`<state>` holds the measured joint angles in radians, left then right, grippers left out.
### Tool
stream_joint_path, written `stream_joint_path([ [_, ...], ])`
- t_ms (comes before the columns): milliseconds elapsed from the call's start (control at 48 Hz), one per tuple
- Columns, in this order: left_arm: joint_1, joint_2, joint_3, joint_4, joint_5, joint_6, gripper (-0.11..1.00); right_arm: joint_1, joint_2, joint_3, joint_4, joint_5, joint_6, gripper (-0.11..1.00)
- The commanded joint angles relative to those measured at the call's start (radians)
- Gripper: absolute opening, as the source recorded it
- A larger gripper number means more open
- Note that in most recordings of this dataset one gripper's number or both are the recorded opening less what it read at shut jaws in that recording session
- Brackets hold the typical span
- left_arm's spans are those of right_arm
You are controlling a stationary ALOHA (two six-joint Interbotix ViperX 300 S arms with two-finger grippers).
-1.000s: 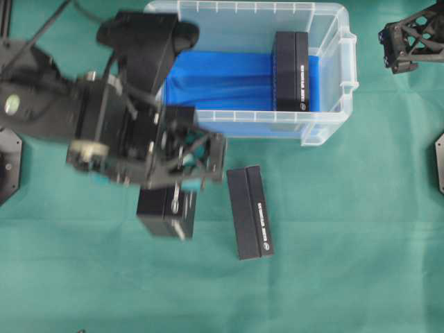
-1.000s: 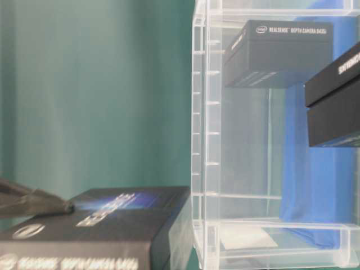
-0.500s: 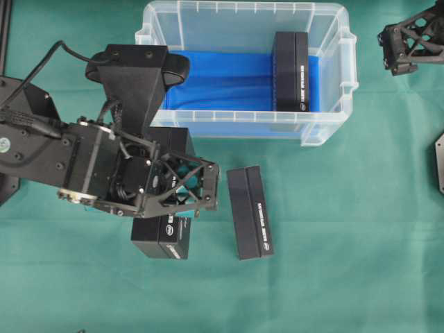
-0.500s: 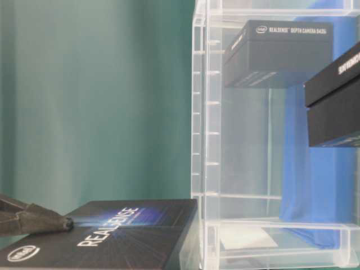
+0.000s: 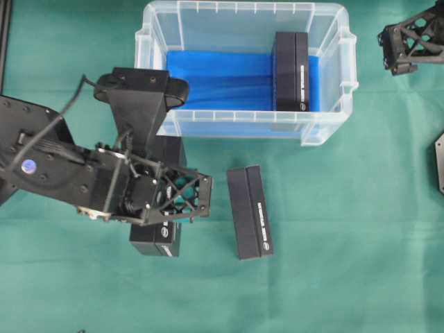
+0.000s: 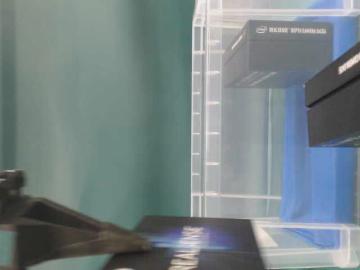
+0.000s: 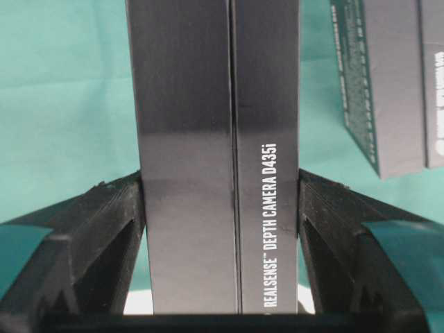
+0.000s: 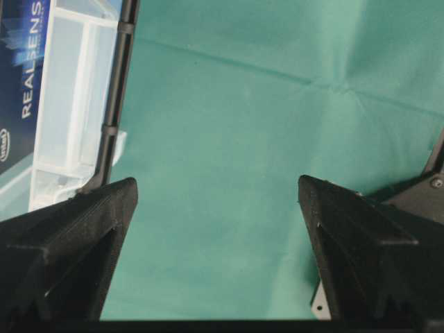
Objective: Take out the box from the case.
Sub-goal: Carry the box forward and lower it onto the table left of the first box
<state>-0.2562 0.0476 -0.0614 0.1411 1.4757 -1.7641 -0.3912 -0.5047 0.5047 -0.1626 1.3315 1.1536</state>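
a: status on boxes? how many out of the case [image 5: 326,104]?

b: two out by the look of it. one black box lies loose on the green table [image 5: 361,236], right of the left gripper [image 5: 182,202], near side of the case. call it the loose box [image 5: 250,211]. the other, the held box [image 7: 215,159], is in the left gripper, jaws closed on its two long sides, pads touching both faces in the wrist view.

a: held box clear of the case?

b: yes, outside it, just on the near side of the case's left end, mostly hidden under the arm from overhead. can't tell if it sits on the table or hangs just above it.

a: anything left inside?

b: one more, the remaining box [image 5: 291,71], standing on edge at the right end of the case on the blue cloth [image 5: 215,80]. untouched.

a: right gripper [image 8: 218,243]?

b: parked far right, just beyond the case's right end, jaws wide, nothing between them, only table cloth under it.

a: so progress?

b: my read: about two thirds if all boxes count. left to do: let go of the held box on the table, then fetch the remaining box from the case.
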Motion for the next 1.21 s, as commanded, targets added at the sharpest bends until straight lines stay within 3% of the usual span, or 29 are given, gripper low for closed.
stream_joint_path([
  [0,-0.009,-0.044,0.046,0.017,-0.075,-0.011,0.61,0.003,-0.009,-0.015,-0.003,-0.005,0.0,0.92],
  [417,-0.044,-0.031,0.316,0.025,-0.364,-0.14,0.61,0.003,-0.009,-0.015,-0.003,-0.002,0.002,0.92],
  [875,-0.046,-0.002,0.419,0.018,-0.511,-0.137,0.61,0.003,-0.009,-0.015,-0.002,-0.002,0.003,0.92],
  [1188,-0.046,-0.005,0.42,0.015,-0.543,-0.135,0.61,0.003,-0.009,-0.017,0.0,-0.002,0.005,0.92],
])
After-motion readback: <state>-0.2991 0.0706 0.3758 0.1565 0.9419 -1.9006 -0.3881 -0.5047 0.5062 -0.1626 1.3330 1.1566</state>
